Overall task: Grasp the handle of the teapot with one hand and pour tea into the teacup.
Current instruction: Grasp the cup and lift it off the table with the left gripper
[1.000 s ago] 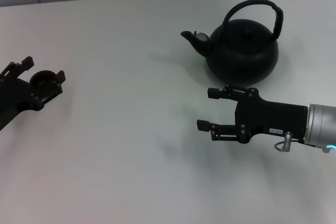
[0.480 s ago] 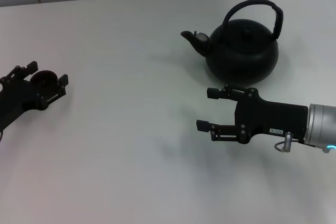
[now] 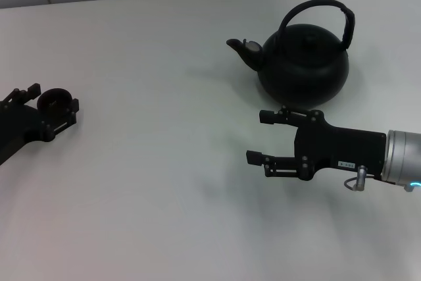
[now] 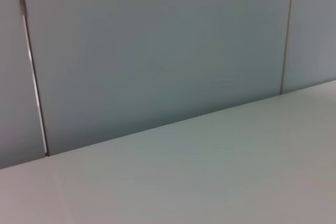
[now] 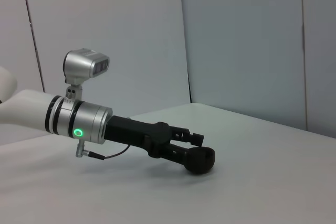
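The matte-black teapot [image 3: 304,65] stands at the back right of the white table, spout pointing left, its arched handle [image 3: 320,6] upright over the lid. My right gripper [image 3: 260,137] is open and empty, in front of the teapot and apart from it. The small dark teacup [image 3: 54,99] sits on the table at the far left, between the fingertips of my left gripper [image 3: 52,98], which is open around it. The right wrist view shows the left gripper [image 5: 195,148] far off with the teacup [image 5: 201,160] at its tips.
The white table [image 3: 151,162] stretches between the two arms. A grey panelled wall [image 4: 157,45] stands behind the table's far edge.
My left gripper has lowered toward the table, and the teacup still lies between its fingertips. The teacup, teapot and right arm have not moved.
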`<state>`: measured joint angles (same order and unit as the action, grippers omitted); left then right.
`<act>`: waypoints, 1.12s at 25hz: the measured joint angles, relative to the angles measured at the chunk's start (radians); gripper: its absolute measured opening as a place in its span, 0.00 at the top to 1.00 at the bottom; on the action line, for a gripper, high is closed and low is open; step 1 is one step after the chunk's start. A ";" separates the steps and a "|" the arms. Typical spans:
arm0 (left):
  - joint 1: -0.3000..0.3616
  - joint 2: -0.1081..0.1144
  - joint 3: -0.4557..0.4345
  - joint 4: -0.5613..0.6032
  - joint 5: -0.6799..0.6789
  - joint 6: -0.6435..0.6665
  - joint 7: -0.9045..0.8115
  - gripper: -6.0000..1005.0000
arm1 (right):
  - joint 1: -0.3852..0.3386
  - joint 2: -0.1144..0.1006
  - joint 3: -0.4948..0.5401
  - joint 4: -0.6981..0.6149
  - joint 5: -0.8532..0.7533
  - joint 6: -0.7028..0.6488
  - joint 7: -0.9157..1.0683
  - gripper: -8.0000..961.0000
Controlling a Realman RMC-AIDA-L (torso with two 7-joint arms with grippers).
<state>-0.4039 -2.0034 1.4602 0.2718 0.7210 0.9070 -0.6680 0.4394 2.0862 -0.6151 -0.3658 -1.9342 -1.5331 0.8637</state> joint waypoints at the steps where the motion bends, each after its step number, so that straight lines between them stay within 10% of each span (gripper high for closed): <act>1: 0.001 0.000 0.000 0.000 0.000 -0.002 -0.001 0.22 | 0.000 0.000 0.000 0.000 0.000 0.000 0.000 0.14; 28: -0.003 -0.014 0.008 0.024 0.020 -0.052 0.008 0.30 | -0.004 -0.002 0.000 -0.010 0.005 -0.035 0.000 0.15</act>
<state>-0.4065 -2.0176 1.4684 0.2960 0.7407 0.8552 -0.6596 0.4356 2.0846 -0.6151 -0.3759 -1.9294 -1.5685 0.8636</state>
